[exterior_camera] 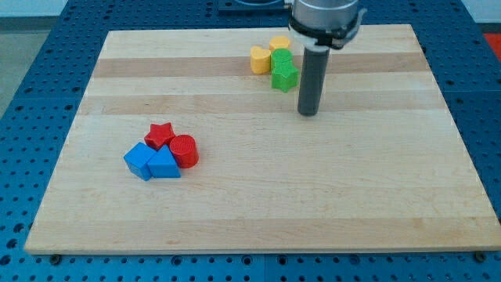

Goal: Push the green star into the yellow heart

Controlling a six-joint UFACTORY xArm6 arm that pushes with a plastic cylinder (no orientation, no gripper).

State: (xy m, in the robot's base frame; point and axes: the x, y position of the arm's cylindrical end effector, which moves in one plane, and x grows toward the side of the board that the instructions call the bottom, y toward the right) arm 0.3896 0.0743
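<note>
We see a pale wooden board (258, 196) lying on a blue perforated bench (39, 47). Our rod ends in my tip (308, 113), set on the board in the upper middle of the view. The rod has no jaws and grasps nothing; my tip touches no block.

Task blocks: the green star (285, 77) sits just to the view's left of the rod and slightly above my tip, close but apart from it. The yellow heart (260, 59) lies to the view's upper left of the star; whether the two touch we cannot tell. A green block (282, 59), shape unclear, sits directly above the star, touching it, and a second yellow block (279, 42) sits above that.

Second cluster, well apart at the view's lower left: a red star (160, 135), a red cylinder (184, 150), a blue cube (139, 160) and a blue triangular block (163, 165), packed together.
</note>
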